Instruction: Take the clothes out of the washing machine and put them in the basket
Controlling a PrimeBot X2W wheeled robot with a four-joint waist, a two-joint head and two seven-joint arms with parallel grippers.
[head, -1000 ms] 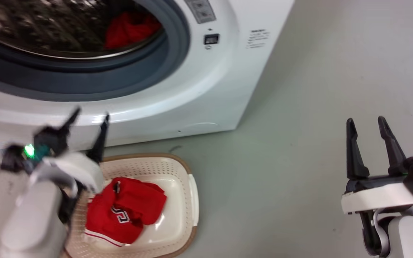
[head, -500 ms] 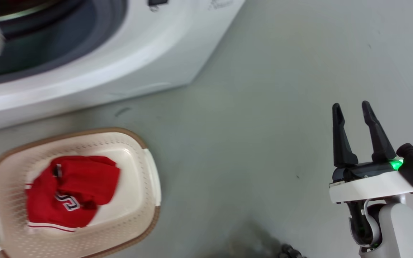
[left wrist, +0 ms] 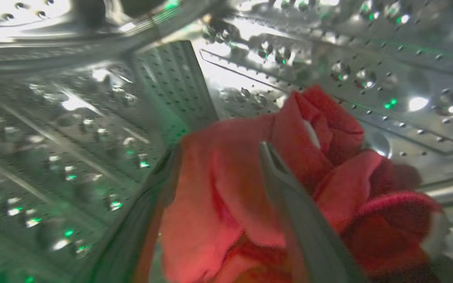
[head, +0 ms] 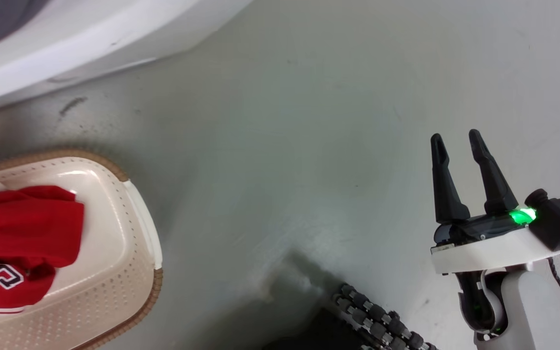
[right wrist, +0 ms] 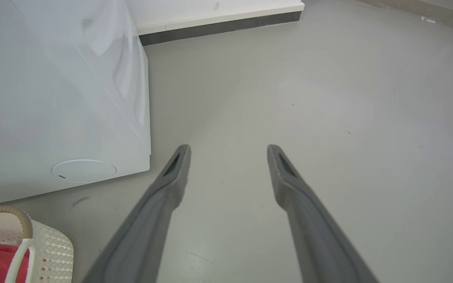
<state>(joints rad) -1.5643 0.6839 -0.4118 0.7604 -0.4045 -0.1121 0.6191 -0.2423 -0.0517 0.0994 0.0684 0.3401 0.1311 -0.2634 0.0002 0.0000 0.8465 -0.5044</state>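
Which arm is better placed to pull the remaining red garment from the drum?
Left. The left gripper is inside the steel drum, fingers open at the red garment. The right gripper hangs open over bare floor beside the washing machine.

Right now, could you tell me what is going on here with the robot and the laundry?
The robot is emptying the washer. Its left tool is inside the steel drum, fingers apart at a red garment, not shut on it. A red jersey already lies in the basket on the floor. The right tool hangs open over bare floor, holding nothing.
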